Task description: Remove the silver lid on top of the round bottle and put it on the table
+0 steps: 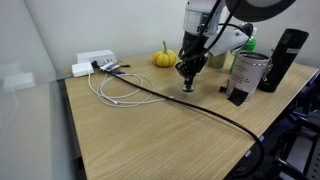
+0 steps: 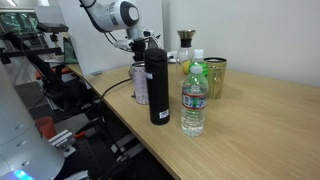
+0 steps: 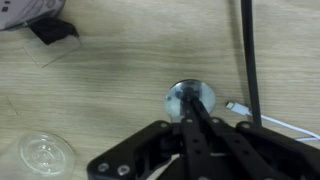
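The round bottle (image 3: 204, 95) stands on the table (image 3: 110, 90). In the wrist view I see it from above as a clear glass ring. My gripper (image 3: 190, 102) is beside it, with both fingers closed on the small round silver lid above the table. They cover only the middle of the silver lid, so it shows clearly. In an exterior view the gripper (image 1: 187, 73) holds the small lid above the table between the pumpkin and the tin. In another exterior view the gripper (image 2: 141, 44) is partly behind a black bottle, and the round bottle is hidden.
A black cable (image 1: 150, 92) and a white cable (image 1: 110, 95) cross the table, with the white plug (image 3: 236, 106) close to the lid in the wrist view. Pumpkin (image 1: 163, 58), tin (image 1: 246, 76), black bottle (image 1: 289, 58), olive cup (image 2: 215, 76) and water bottle (image 2: 193, 100) stand around.
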Tool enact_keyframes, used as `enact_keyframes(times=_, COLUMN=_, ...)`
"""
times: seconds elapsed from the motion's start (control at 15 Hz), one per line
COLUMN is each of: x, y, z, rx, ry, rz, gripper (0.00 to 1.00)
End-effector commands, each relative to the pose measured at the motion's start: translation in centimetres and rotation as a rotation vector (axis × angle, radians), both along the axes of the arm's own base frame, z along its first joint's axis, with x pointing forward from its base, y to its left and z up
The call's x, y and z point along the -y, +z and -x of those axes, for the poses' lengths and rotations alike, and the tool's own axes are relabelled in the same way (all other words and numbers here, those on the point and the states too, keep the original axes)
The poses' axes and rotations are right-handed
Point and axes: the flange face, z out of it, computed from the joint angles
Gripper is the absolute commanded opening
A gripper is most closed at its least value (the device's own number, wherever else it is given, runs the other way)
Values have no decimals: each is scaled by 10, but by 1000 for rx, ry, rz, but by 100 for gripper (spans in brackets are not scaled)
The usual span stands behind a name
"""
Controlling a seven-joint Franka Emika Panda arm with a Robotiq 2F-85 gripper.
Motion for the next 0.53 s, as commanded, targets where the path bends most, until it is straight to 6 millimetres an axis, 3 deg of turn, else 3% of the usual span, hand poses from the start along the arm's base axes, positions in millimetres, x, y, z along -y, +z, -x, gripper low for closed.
enact_keyframes(times=0.0, x=-4, y=-7, z=-7, rx=7, ry=26, rz=-6, gripper=1)
enact_keyframes(times=0.2, x=-3, y=-9, z=-12, rx=10, ry=37, rz=-1, gripper=3)
enact_keyframes(times=0.27, x=-2, y=-9, z=-13, rx=7, ry=40, rz=-2, gripper=23)
enact_keyframes(times=0.47, x=0, y=-8, z=-13, rx=-6, ry=48, rz=-10, gripper=44)
